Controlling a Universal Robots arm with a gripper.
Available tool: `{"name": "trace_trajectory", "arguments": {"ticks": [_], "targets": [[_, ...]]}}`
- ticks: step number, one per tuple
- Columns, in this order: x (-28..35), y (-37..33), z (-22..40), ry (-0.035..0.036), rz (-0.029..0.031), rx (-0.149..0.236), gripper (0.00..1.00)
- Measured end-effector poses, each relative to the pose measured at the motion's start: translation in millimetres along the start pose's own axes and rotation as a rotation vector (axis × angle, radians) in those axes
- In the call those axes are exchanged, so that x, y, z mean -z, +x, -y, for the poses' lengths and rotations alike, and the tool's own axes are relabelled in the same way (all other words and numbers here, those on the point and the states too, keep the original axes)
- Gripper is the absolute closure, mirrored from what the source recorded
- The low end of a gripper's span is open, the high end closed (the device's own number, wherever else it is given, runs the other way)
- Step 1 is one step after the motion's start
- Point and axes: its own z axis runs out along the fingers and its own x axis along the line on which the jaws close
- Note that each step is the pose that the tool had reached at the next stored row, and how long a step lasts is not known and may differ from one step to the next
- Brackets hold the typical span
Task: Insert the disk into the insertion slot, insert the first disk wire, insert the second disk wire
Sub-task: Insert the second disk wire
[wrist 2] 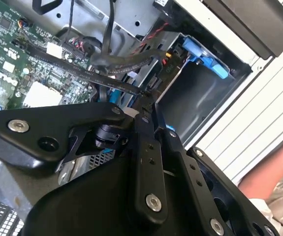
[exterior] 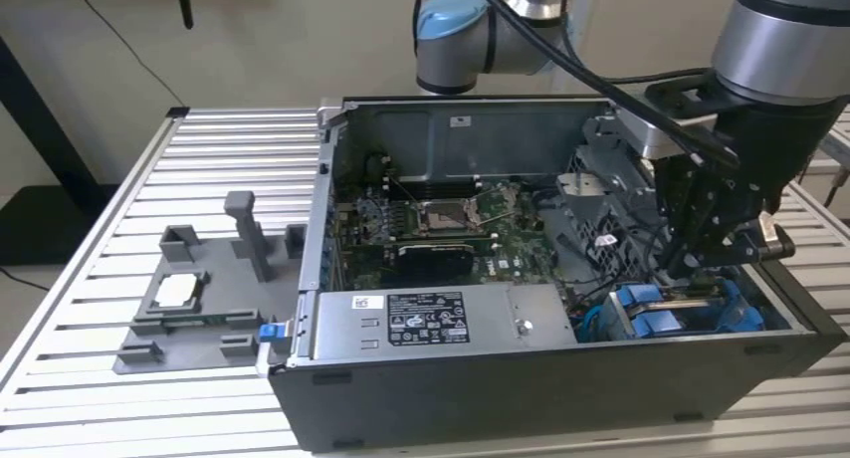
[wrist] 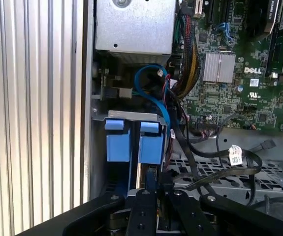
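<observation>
Blue plastic tabs (exterior: 660, 314) marked the drive cage (exterior: 678, 319) in the corner of the open computer case (exterior: 558, 378) on the exterior view's right, and the gripper (exterior: 711, 259) hung right above them, reaching down into the case. In the first wrist view those same tabs (wrist: 131, 142) stood just ahead of the fingers (wrist: 146, 206), with a thin edge running down between the two blue pieces toward the fingertips. Whether that edge was the disk, I could not tell.

Seen in the second wrist view, the two black fingers (wrist 2: 148, 147) were drawn close together, side by side, with their tips at a flat black cable (wrist 2: 107, 78) that crossed in front of the cage opening (wrist 2: 195, 93). Whether the gripper (wrist 2: 148, 98) pinched the cable or merely touched it was not clear.

Beside the gripper, away from the case wall, lay the green circuit board (exterior: 452, 229) with its square silver socket (exterior: 443, 215). The grey power supply (exterior: 425, 324) with its white sticker sat along the case's near edge, next to the cage. Outside the case, on the slatted metal table (exterior: 199, 159), a grey holder (exterior: 199, 299) stood well apart from the gripper. A sleeve (wrist 2: 279, 177) showed at the edge of the second wrist view.
</observation>
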Motion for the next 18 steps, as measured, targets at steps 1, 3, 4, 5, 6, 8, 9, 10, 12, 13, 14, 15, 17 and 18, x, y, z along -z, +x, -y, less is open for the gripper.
{"name": "trace_trajectory", "arguments": {"ticks": [1, 3, 4, 5, 6, 8, 9, 10, 12, 13, 14, 15, 17, 18], "targets": [[-0.4, 0.5, 1.3, -0.0041, 0.0047, 0.000, 0.84], [-1.3, 1.6, 3.7, -0.0138, 0.0146, -0.001, 0.84], [-1.7, 2.1, 4.6, -0.0190, 0.0191, -0.001, 0.84], [-2.0, 2.5, 5.2, -0.0242, 0.0234, -0.002, 0.84], [-2.4, 2.9, 5.7, -0.0292, 0.0271, -0.002, 0.84], [-3.1, 3.7, 7.1, -0.0383, 0.0357, -0.003, 0.84], [-3.5, 4.1, 7.9, -0.0421, 0.0398, -0.003, 0.84], [-3.8, 4.6, 8.7, -0.0444, 0.0429, -0.003, 0.84], [-4.3, 5.7, 9.6, -0.0466, 0.0443, -0.004, 0.84], [-4.6, 6.3, 9.8, -0.0474, 0.0444, -0.006, 0.84], [-4.8, 6.9, 10.0, -0.0481, 0.0444, -0.007, 0.84], [-5.0, 7.5, 10.1, -0.0486, 0.0442, -0.010, 0.84], [-5.5, 8.7, 10.4, -0.0494, 0.0441, -0.014, 0.84], [-5.7, 9.4, 10.5, -0.0498, 0.0437, -0.017, 0.84]]}}
